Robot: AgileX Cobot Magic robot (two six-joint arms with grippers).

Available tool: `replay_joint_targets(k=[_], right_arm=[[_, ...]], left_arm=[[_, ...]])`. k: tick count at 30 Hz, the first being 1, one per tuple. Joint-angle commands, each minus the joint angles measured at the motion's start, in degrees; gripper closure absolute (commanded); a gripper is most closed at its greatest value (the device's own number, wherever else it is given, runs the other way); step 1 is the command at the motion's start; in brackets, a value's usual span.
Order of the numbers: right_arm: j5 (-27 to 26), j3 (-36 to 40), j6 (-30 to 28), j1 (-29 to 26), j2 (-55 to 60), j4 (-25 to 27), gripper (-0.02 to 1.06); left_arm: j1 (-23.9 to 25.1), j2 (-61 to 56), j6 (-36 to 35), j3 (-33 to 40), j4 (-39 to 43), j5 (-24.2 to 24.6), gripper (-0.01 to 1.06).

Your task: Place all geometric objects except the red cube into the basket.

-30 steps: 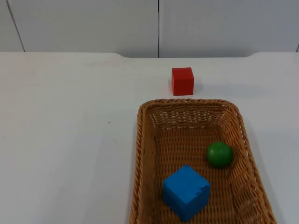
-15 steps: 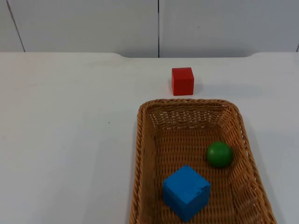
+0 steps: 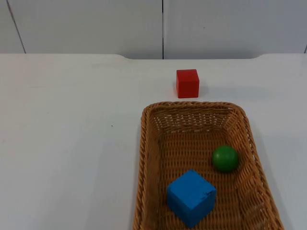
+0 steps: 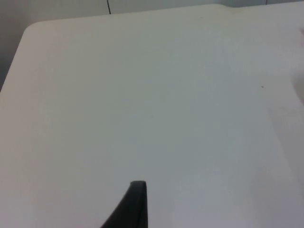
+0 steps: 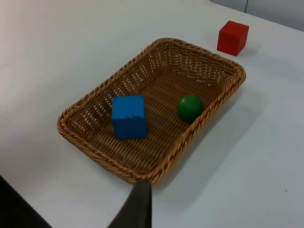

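Observation:
A wicker basket (image 3: 144,158) stands on the white table at the front right. Inside it lie a blue cube (image 3: 191,197) and a green ball (image 3: 225,158), apart from each other. A red cube (image 3: 187,83) sits on the table just behind the basket's far rim. The right wrist view looks down on the basket (image 5: 97,153), the blue cube (image 5: 128,117), the green ball (image 5: 190,107) and the red cube (image 5: 232,38). My right gripper (image 5: 137,206) hangs high beside the basket, holding nothing I can see. My left gripper (image 4: 134,206) waits over bare table.
The grey partition wall (image 3: 96,24) closes off the table at the back. White table top (image 3: 67,143) stretches left of the basket.

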Motion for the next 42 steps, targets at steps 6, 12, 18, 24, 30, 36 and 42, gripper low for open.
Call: replay_joint_targets(k=[6, 12, 18, 24, 30, 36, 42], right_arm=[[-0.26, 0.33, 0.00, -2.88, -0.23, 0.39, 0.16], [-0.26, 0.33, 0.00, -15.70, -0.23, 0.26, 0.16], [-0.29, 0.33, -0.43, -29.49, -0.23, 0.39, 0.16], [-0.29, 0.33, -0.43, -36.05, -0.23, 0.28, 0.16], [-0.29, 0.33, -0.43, -36.05, -0.23, 0.28, 0.16], [-0.29, 0.33, -0.43, -35.99, -0.23, 0.28, 0.17], [-0.29, 0.33, -0.43, -35.99, -0.23, 0.28, 0.17]], left_arm=[[0.20, -0.20, -0.56, 0.30, 0.34, -0.61, 0.00], [0.20, -0.20, -0.56, 0.30, 0.34, -0.61, 0.00], [0.20, -0.20, -0.56, 0.30, 0.34, -0.61, 0.00], [0.20, -0.20, -0.56, 0.30, 0.34, -0.61, 0.00], [0.20, -0.20, -0.56, 0.30, 0.34, -0.61, 0.00], [0.20, -0.20, -0.56, 0.30, 0.34, -0.61, 0.00], [1.23, -0.20, -0.56, 0.30, 0.45, -0.61, 0.00]])
